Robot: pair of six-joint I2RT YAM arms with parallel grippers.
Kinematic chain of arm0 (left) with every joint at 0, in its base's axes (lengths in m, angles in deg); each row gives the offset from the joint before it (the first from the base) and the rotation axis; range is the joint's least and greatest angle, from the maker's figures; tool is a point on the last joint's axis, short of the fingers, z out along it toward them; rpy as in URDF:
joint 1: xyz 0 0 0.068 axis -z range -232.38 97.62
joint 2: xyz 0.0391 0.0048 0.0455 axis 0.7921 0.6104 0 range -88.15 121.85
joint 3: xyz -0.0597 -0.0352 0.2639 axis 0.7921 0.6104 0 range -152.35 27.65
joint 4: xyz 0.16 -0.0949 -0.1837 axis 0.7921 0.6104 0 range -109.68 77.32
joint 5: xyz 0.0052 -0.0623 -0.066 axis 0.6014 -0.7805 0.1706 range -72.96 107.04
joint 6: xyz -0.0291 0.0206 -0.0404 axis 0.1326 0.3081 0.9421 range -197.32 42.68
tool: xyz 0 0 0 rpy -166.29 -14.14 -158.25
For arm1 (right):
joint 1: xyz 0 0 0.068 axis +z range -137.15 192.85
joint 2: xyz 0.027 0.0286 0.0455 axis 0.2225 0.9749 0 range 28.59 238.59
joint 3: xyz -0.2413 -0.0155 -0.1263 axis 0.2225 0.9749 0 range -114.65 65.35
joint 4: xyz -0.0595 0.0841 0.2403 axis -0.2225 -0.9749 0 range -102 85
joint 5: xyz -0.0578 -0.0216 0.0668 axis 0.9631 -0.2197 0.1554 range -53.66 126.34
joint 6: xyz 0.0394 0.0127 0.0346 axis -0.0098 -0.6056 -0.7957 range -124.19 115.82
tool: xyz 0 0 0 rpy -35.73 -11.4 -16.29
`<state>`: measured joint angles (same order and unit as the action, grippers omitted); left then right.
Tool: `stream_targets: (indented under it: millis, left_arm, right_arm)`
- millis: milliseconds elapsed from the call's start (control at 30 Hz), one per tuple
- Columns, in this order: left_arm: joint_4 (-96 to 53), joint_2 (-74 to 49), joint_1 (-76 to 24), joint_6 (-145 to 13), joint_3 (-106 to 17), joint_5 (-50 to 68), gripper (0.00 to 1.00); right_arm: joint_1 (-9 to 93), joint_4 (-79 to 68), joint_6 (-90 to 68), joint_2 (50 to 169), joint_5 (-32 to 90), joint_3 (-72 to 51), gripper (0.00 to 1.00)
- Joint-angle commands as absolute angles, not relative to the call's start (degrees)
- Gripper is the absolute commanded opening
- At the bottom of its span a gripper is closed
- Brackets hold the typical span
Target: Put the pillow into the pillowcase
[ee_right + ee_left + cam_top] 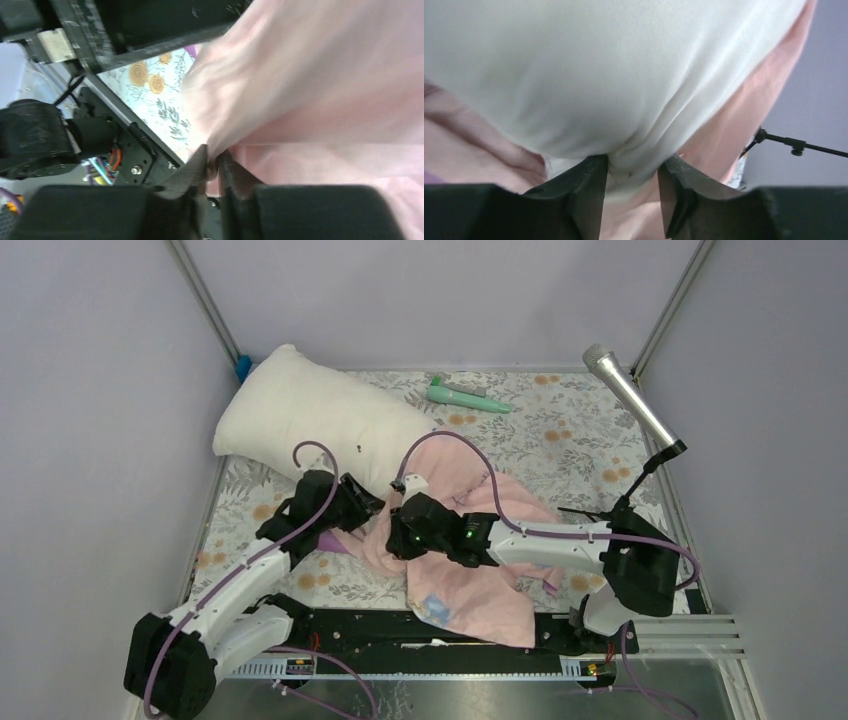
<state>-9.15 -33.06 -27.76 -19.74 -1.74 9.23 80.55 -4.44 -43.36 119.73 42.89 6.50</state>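
The plump off-white pillow (320, 415) lies at the back left of the table, its near end reaching the pink pillowcase (480, 570), which is heaped in the middle. My left gripper (365, 508) is at that near end. In the left wrist view the pillow (624, 75) fills the frame, and the left gripper (633, 170) is open, with a creased bulge of pillow cloth between its parted jaws. My right gripper (400, 530) sits just beside it. In the right wrist view it (214, 160) is shut on an edge of the pillowcase (325, 90).
A floral table cloth (570, 440) covers the table. A green tool (468, 395) lies at the back. A microphone (632, 395) on a stand rises at the right. A small blue object (243, 367) sits behind the pillow. Grey walls close in on three sides.
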Motion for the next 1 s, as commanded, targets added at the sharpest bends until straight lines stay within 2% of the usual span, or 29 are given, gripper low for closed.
stream_targets:
  millis: [0, 100, 200, 300, 433, 567, 667, 833, 900, 967]
  left_arm:
    - [4.32, -37.30, -28.13, -25.40, -8.98, 16.85, 0.47]
    - [8.08, -38.48, -28.13, -29.51, -15.33, 19.18, 0.56]
    - [9.97, -38.88, -28.13, -34.03, -22.09, 19.32, 0.62]
    - [10.19, -37.46, -28.13, -37.94, -28.03, 21.30, 0.71]
    - [7.45, -27.78, -28.13, -43.27, -36.92, 21.20, 0.91]
    - [5.67, -13.21, -27.63, -49.84, -47.43, 22.18, 0.98]
    - [5.40, -2.80, -26.59, -53.53, -53.93, 23.58, 0.99]
    - [3.07, 6.91, -26.28, -53.07, -53.86, 23.56, 0.97]
    - [2.75, 8.43, -26.16, -51.03, -51.24, 22.61, 0.90]
    - [1.17, 7.88, -26.11, -48.10, -45.72, 21.09, 0.72]
  right_arm:
    - [80.97, -4.31, -41.91, 114.34, 44.04, 2.50, 0.32]
    - [80.96, -9.73, -39.20, 110.94, 45.84, 0.09, 0.53]
    - [80.65, -14.41, -37.38, 107.53, 49.99, -1.90, 0.62]
    - [77.63, -18.20, -36.44, 104.48, 52.02, -2.91, 0.65]
    - [67.68, -19.82, -36.16, 101.73, 50.55, -2.24, 0.66]
    - [61.47, -19.81, -34.39, 102.59, 52.60, -3.48, 0.69]
    - [58.39, -19.15, -33.90, 104.95, 52.36, -4.86, 0.69]
    - [55.85, -17.61, -33.18, 110.04, 52.49, -7.32, 0.71]
    - [55.35, -17.56, -33.12, 112.12, 52.18, -8.21, 0.71]
    - [55.37, -17.29, -32.98, 113.65, 52.08, -8.63, 0.71]
